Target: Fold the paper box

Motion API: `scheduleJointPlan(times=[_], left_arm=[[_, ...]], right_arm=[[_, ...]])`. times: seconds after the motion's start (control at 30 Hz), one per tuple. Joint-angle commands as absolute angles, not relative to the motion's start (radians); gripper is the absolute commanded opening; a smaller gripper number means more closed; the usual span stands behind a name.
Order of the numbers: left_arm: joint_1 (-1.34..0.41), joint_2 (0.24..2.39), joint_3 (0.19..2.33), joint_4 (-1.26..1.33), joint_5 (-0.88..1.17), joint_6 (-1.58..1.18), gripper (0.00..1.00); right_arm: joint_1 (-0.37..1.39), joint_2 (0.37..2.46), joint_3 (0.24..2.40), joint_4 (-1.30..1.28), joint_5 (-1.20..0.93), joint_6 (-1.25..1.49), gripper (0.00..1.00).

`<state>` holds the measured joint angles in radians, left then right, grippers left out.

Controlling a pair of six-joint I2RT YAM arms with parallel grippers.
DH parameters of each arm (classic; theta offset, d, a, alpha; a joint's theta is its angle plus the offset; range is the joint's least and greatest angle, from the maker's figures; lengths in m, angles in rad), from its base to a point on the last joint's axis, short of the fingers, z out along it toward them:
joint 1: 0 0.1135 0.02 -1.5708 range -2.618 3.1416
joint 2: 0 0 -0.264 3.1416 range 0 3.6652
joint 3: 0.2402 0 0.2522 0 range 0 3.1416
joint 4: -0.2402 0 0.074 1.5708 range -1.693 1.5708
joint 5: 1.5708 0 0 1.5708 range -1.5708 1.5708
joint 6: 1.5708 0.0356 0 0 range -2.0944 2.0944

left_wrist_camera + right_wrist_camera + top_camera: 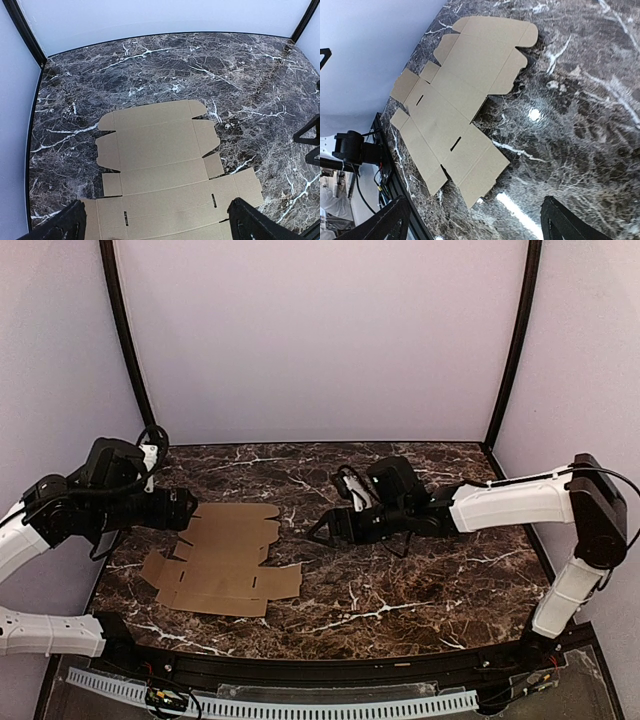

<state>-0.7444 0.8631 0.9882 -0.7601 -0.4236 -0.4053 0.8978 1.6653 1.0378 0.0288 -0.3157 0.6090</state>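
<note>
- The paper box [225, 558] is lying as a flat die-cut sheet, left of centre in the top view, with nearly its whole underside resting on the worktop [420, 590].
- Every panel, flap and notched tab except one small flap on the right side is lying level with the rest. No crease is showing a raised wall, and the 2 small slots near the sheet's lower part in the left wrist view are standing empty, with no tab tucked in.
- Judging from that, the folding is not yet under way: all the walls, the side flaps and the lid are remaining to be raised and locked.
- The left pincer [186, 511] is hovering at the sheet's upper left edge in the top view. Its jaws are gaping wide, and in its own wrist view the fingers are framing the sheet's lower corners without gripping it. No tip is brushing the card.
- The right pincer [318, 528] is hanging just right of the sheet at the middle of the top view, apart from it, with jaws also spread wide and holding nothing.
- Both arms are looking poised for a first approach rather than working a fold.
</note>
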Motion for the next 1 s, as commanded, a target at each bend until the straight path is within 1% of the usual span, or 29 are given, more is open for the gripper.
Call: scheduleJointPlan(times=[0.0,0.17,0.3,0.5,0.83,0.97], left_arm=[[-0.747,0.843,0.971,-0.789,-0.410,-0.417,1.00],[-0.747,0.828,0.972,-0.786,-0.403,-0.412,1.00],[-0.747,0.829,0.971,-0.786,-0.394,-0.410,1.00],[-0.747,0.827,0.971,-0.789,-0.386,-0.410,1.00],[-0.746,0.831,0.972,-0.790,-0.379,-0.407,1.00],[-0.747,0.838,0.977,-0.787,-0.378,-0.406,1.00]], right_arm=[[0.936,1.737,1.031,0.170,-0.367,0.766,0.88],[0.969,1.831,0.998,0.288,-0.399,0.895,0.82],[0.979,1.902,0.993,0.379,-0.426,0.982,0.76],[0.984,1.994,0.990,0.482,-0.457,1.076,0.68],[1.001,2.104,0.984,0.642,-0.507,1.194,0.59],[1.003,2.126,0.983,0.682,-0.514,1.223,0.51]])
